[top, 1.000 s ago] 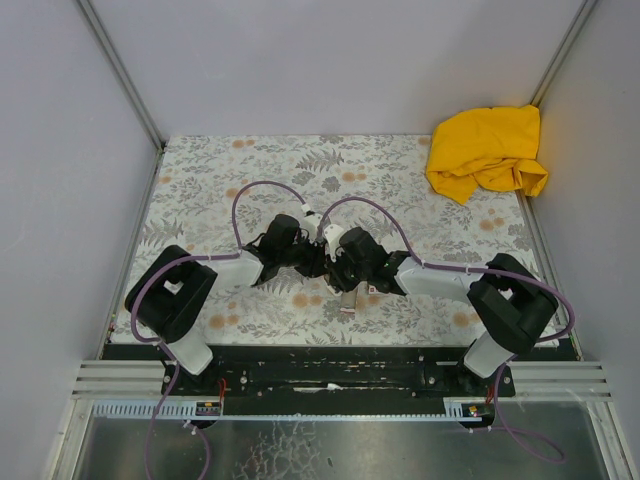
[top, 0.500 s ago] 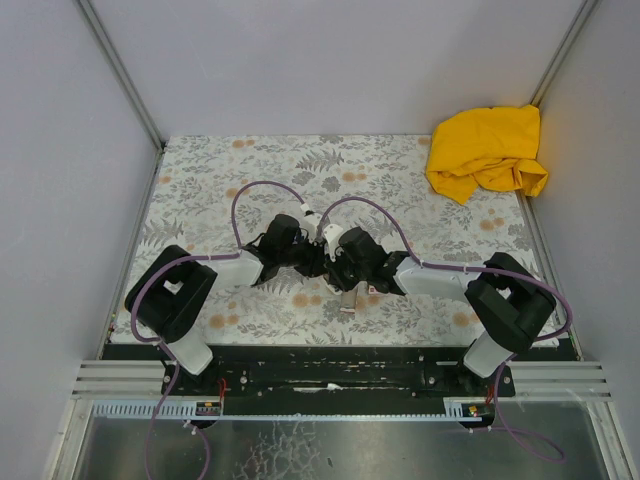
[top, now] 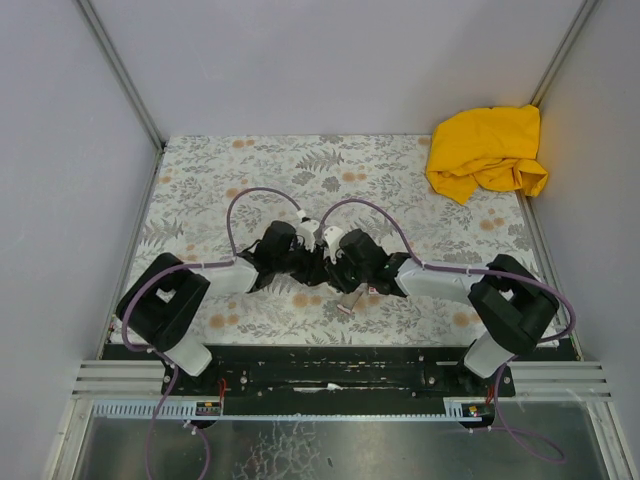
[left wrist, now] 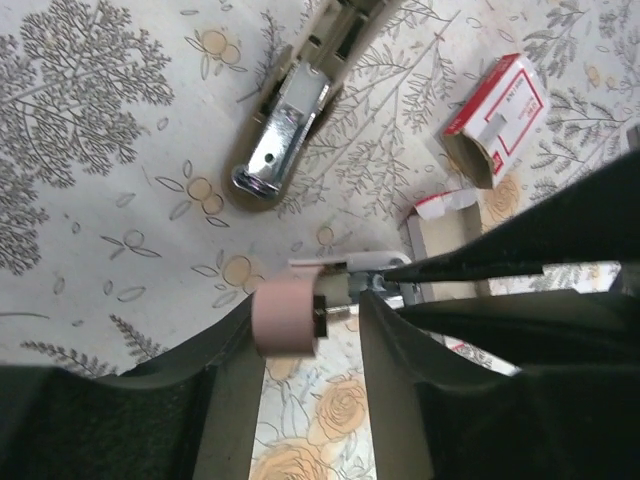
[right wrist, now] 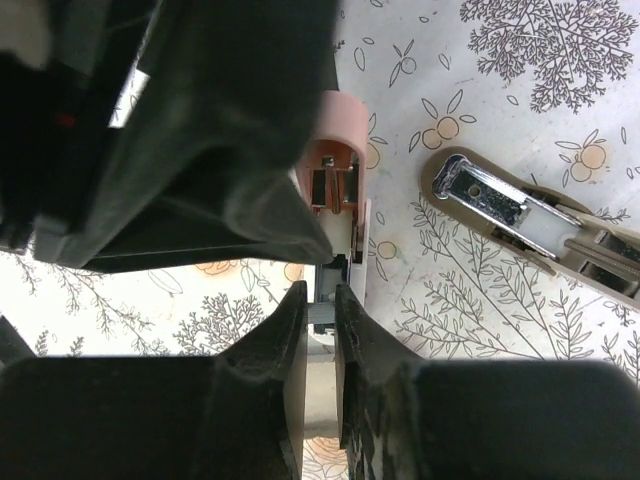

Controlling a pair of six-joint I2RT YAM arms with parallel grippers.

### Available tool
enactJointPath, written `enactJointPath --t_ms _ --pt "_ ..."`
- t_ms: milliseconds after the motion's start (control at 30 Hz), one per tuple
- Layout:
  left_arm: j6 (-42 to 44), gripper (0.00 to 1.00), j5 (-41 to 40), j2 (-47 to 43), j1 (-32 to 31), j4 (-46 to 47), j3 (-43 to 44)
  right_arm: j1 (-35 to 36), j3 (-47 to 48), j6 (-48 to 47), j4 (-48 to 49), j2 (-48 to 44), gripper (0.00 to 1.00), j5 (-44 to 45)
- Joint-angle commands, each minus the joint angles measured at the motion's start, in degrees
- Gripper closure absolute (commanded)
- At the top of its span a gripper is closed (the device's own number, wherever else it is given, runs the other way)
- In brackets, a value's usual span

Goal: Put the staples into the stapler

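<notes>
The stapler (right wrist: pixel 338 150), pale pink with a silver channel, hangs just above the mat. My right gripper (right wrist: pixel 320 300) is shut on its grey metal end. The pink end (left wrist: pixel 287 318) sits between the fingers of my left gripper (left wrist: pixel 310 320), which is open: it touches the left finger (left wrist: pixel 235 380) and a gap shows on the other side. Both grippers meet at the mat's middle (top: pixel 320 265). A beige and chrome stapler-like piece (left wrist: pixel 285 130) lies flat on the mat. The white-and-red box (left wrist: pixel 500 110) lies open nearby. The staples themselves are hidden.
A crumpled yellow cloth (top: pixel 487 150) lies at the back right corner of the flowered mat (top: pixel 200 190). A torn white flap (left wrist: pixel 440 205) lies beside the box. Grey walls close in the mat on three sides.
My left gripper's jaws have parted from the pink end, and the left arm has shifted slightly left. The right gripper keeps its hold.
</notes>
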Motion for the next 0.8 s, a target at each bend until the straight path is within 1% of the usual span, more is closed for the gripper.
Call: enactJointPath --t_ms 0,133,267,433,600,667,767 --pt "0.1 0.57 3.5 -5.0 -1.5 2.3 -2.4 0.3 0.1 0.6 0.2 -4.7 0.85 -1.4" --pt "-1.1 0.49 3.6 -7.7 -0.7 4.4 -4.1 0.3 -0.5 0.3 0.1 -6.0 0.85 -0.5" --pt "-2.9 0.44 2.8 -10.7 1.0 7.3 -6.8 0.3 -0.5 -0.9 0.5 -4.5 0.85 0.2" --pt "-6.1 0.35 -5.0 -16.2 4.6 9.4 -10.4 0.5 -0.3 -2.1 1.5 -2.1 0.85 -0.1" --pt "-9.2 0.21 -14.6 -22.5 8.4 10.4 -14.4 1.0 0.0 -2.7 1.8 -0.7 0.85 0.3" --pt "-9.9 0.17 -16.5 -24.6 9.4 11.0 -15.9 1.1 0.2 -2.9 1.8 -0.3 0.85 0.7" --pt "-10.3 0.16 -17.5 -26.8 10.1 11.6 -17.1 1.3 0.6 -3.2 1.7 0.1 0.85 1.2"
